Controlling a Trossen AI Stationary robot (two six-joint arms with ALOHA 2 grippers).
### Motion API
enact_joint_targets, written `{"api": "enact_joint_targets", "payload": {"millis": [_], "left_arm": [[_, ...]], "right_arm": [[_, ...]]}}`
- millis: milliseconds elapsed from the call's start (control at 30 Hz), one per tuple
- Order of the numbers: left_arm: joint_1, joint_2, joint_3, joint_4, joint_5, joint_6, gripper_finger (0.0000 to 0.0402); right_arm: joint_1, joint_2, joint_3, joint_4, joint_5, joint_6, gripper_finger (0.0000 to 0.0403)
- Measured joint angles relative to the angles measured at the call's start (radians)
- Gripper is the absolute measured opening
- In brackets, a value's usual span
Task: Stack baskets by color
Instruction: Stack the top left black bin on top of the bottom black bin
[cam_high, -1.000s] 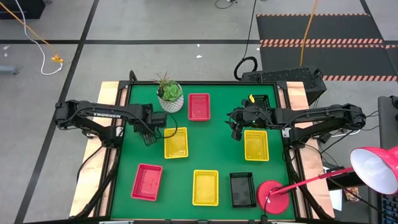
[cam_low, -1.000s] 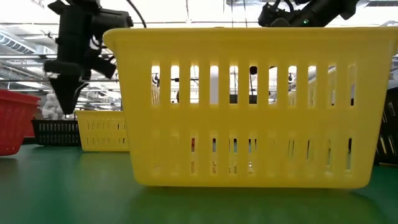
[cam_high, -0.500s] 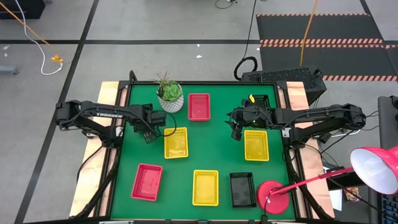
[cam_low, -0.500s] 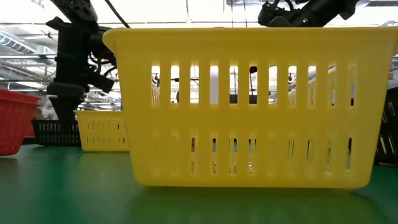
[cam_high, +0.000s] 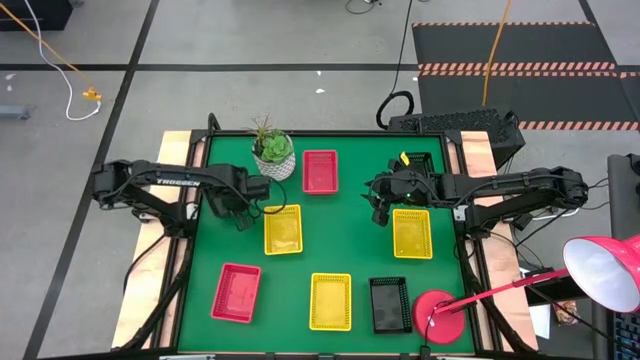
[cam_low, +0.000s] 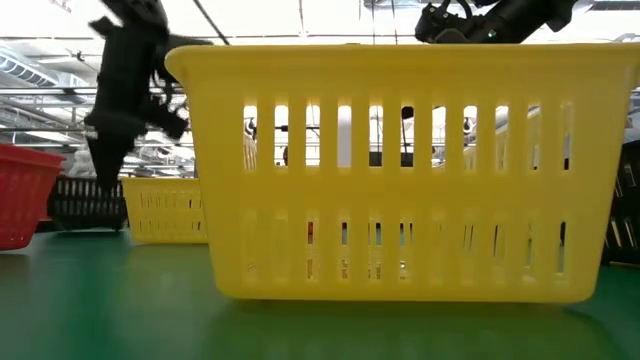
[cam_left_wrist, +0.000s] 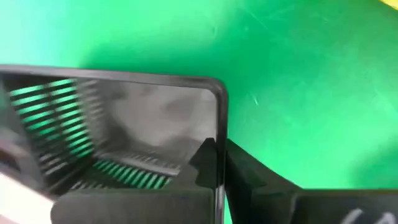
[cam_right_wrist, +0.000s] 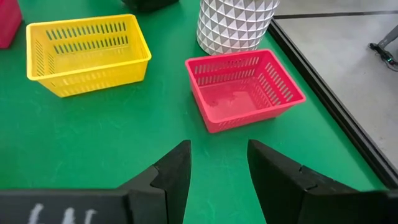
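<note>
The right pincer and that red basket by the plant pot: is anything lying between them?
No. In the right wrist view, only bare green mat separates the open right pincer from the red basket; the high view agrees.

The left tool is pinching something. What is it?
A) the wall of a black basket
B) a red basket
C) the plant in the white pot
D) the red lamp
A: in the left wrist view the left tool is shut on the thin wall of the black basket, one finger inside and one outside, with the green table showing beyond it.
</note>
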Motion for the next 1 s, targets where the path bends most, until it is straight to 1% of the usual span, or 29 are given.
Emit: {"api": "enact_joint_targets", "payload": {"millis": [100,200,267,333,467,533,633,700,767,900,1000], "left_arm": [[-0.03,-0.014,0.116,-0.092,-0.022,-0.03,0.0009],[-0.087,-0.036,0.236,-0.086,-0.03,-0.078,0.0008],[-0.152,-0.041,0.309,-0.022,-0.036,-0.093,0.0008],[-0.237,-0.041,0.374,0.056,-0.037,-0.079,0.0008],[-0.416,-0.021,0.458,0.235,0.004,-0.019,0.0008],[-0.492,-0.006,0.484,0.299,0.005,-0.001,0.0008],[-0.578,0.002,0.503,0.416,-0.03,0.043,0.0008],[-0.619,0.002,0.495,0.475,-0.07,0.075,0.0008],[-0.638,0.016,0.49,0.518,-0.076,0.092,0.0008],[-0.656,0.079,0.486,0.471,-0.062,0.109,0.0008],[-0.654,0.142,0.487,0.453,0.01,0.152,0.0008]], "right_arm": [[0.0,0.0,0.0,0.008,0.0,-0.021,0.0153],[0.002,0.0,0.0,0.052,-0.004,-0.081,0.0153],[0.019,0.0,-0.001,0.087,-0.051,-0.147,0.0153],[0.05,0.0,-0.021,0.155,-0.128,-0.221,0.0153],[0.12,0.0,-0.073,0.308,-0.274,-0.333,0.0153],[0.149,0.0,-0.085,0.376,-0.331,-0.349,0.0153],[0.179,-0.006,-0.085,0.46,-0.365,-0.324,0.0153],[0.197,-0.01,-0.085,0.524,-0.39,-0.301,0.0153],[0.225,-0.01,-0.085,0.544,-0.392,-0.304,0.0153],[0.268,-0.009,-0.085,0.574,-0.386,-0.39,0.0153],[0.282,-0.009,-0.085,0.672,-0.372,-0.415,0.0153]]}}
